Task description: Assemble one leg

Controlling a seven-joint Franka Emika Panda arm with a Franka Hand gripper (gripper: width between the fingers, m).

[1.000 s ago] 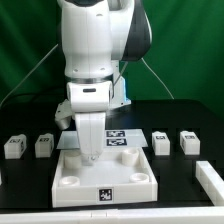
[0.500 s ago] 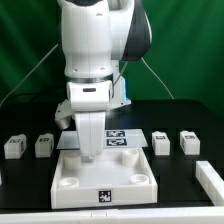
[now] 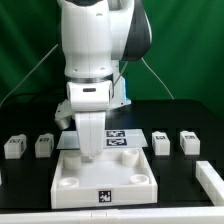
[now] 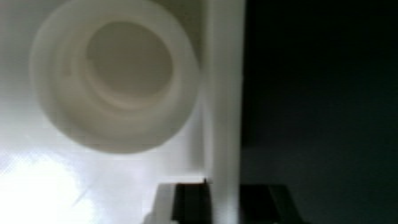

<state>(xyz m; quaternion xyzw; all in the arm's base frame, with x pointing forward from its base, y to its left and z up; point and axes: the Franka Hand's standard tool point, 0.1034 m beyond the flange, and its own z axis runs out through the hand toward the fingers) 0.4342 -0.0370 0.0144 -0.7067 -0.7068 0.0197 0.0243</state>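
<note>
Progress check: basically nothing is assembled yet, as far as I can see. Nearest the camera sits the tray (image 3: 80, 196) – a flat white square slab, matte plastic look, with a tag on its front wall and round corner sockets. The front-left socket (image 3: 68, 182) and front-right socket (image 3: 141, 179) are both bare.

The end effector (image 3: 89, 152) hangs low over the tray's far-left corner. I can't tell if its fingers are spread or pinched (they blend into the white behind). The wrist view shows the tray's wall between the two fingers and a smooth, shallow round socket (image 4: 116, 80) up close, no leg in it.

Behind that, the legs are all loose on the black desk (image 3: 30, 185) – small boxy white blocks with tags. The outer left leg (image 3: 14, 147) and inner left leg (image 3: 44, 146) sit on the exterior view's left. The inner right leg (image 3: 161, 142) and outer right leg (image 3: 189, 142) sit on its right, well apart from the tray.

The marker board (image 3: 122, 139) lies flat just behind the tray, with the glossy white arm (image 3: 95, 50) above.

So what's left is moving the tray right, into the white frame's corner, then grabbing a leg and seating it.
</note>
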